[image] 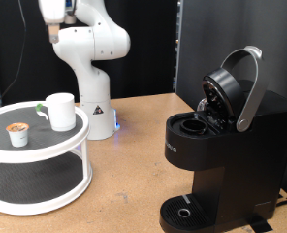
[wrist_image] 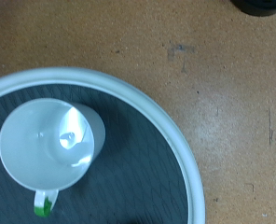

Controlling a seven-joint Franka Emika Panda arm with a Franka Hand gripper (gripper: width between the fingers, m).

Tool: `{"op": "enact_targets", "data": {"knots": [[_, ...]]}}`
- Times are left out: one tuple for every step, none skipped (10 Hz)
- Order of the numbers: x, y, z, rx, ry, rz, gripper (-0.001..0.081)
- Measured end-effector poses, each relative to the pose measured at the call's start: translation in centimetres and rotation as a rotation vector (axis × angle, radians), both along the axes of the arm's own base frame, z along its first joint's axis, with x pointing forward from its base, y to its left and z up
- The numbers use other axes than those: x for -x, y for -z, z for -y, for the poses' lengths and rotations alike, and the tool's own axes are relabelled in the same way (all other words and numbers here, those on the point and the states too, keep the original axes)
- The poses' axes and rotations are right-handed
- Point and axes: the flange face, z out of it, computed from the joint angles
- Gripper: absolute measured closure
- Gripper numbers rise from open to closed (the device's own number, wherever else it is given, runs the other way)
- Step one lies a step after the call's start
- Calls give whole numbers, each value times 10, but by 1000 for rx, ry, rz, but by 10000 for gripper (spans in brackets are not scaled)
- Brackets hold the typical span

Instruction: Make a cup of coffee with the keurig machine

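Observation:
The cup is a white mug with a green mark. It stands upright on the top tier of a round white two-tier stand at the exterior view's left. The wrist view looks straight down on the cup, empty, with its handle and green mark showing. The keurig machine is black and stands at the exterior view's right. Its silver-handled lid is raised and the pod chamber is open. The gripper shows only in the exterior view; the arm rises out of the exterior view's top left.
A small white pod with a brown top sits on the stand to the left of the cup. The stand's rim curves across the wrist view. The arm's base stands behind the stand on the wooden table. A round drip tray is at the machine's foot.

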Motion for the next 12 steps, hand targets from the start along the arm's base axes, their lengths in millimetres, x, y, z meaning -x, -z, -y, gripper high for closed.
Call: {"op": "enact_targets", "data": {"knots": [[1, 4, 10, 9, 6, 13, -2], [2, 9, 20, 10, 21, 24, -2], [2, 13, 30, 10, 32, 24, -2], [3, 18, 40, 12, 33, 20, -2], [4, 22, 50, 13, 27, 13, -2], [6, 26, 58, 12, 20, 9, -2], [7, 29, 65, 12, 20, 9, -2], [7, 31, 71, 13, 26, 16, -2], [6, 33, 75, 19, 31, 19, -2], [6, 35, 78, 24, 33, 12, -2], [3, 37, 80, 26, 35, 3, -2], [4, 37, 79, 25, 35, 3, -2]]}}
